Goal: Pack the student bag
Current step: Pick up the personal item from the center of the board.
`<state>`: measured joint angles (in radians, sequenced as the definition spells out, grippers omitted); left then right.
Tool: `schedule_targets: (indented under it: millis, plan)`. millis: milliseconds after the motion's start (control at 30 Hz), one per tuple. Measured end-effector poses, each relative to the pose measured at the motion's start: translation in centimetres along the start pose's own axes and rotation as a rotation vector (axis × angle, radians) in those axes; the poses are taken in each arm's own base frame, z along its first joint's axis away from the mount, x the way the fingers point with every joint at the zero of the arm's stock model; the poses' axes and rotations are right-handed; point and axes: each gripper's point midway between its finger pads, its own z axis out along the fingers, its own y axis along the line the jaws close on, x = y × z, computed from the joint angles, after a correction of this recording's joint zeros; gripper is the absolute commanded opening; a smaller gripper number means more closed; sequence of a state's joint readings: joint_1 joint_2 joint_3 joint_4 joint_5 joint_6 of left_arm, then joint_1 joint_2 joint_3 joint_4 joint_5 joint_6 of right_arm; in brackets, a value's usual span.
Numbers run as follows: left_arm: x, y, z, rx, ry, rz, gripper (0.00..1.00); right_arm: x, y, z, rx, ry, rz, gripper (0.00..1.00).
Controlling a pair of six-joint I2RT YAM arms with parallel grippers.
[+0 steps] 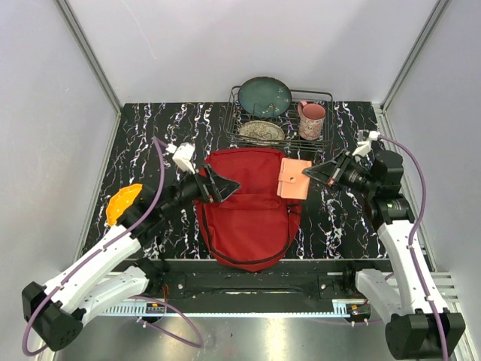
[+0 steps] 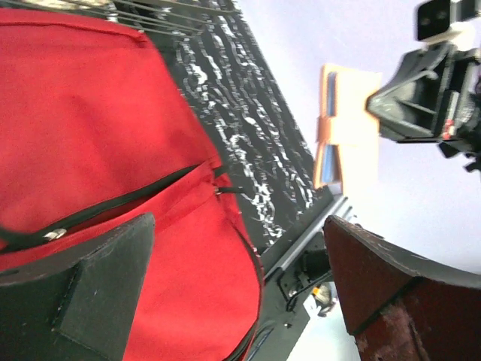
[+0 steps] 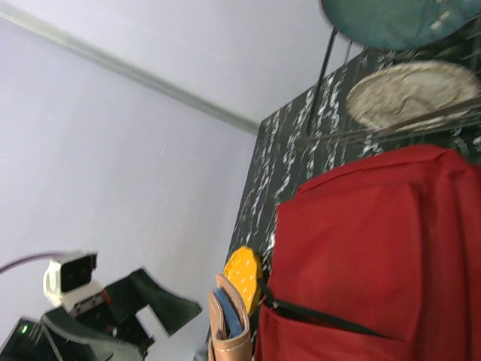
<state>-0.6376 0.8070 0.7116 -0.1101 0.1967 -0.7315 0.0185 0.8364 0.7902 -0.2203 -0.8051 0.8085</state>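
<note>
The student bag lies flat on the marbled black table, in the middle of the top view and close to the near edge. Its red fabric is slack, and a dark strap loops round its lower part. The left wrist view shows a black zipper running across the front with a metal pull.

At the bag's 10 o'clock corner the left gripper hangs over the fabric. Its jaws are spread wide, with nothing between them.

At the bag's 2 o'clock the right gripper is clamped on the edge of a salmon-pink wallet. The wallet overlaps the bag's upper right corner in the top view. In the left wrist view it is off the table, seen against the wall.

At 12 o'clock, just behind the bag, stands a wire dish rack. It holds a teal plate, a patterned plate and a pink mug.

At 9 o'clock, well apart from the bag, an orange object lies by the left arm. I cannot tell what it is.
</note>
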Motion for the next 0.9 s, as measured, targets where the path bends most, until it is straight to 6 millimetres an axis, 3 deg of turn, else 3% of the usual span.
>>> schedule_targets:
  millis: [300,600,767,900]
  plan:
    - [1.3,-2.1,3.9,0.148,0.078,-0.059,0.99,4.8,1.4,3.0,-0.086,0.206,0.000,0.00]
    - [2.5,-4.3,5.5,0.243,0.110,-0.081,0.99,5.3,1.6,4.0,-0.131,0.224,0.022,0.00]
    - [3.5,-4.5,6.5,0.253,0.139,-0.095,0.99,5.9,2.1,4.1,-0.160,0.258,0.024,0.00]
    - [3.7,-4.4,7.1,0.250,0.149,-0.104,0.81,6.2,2.3,4.2,-0.175,0.279,0.025,0.00]
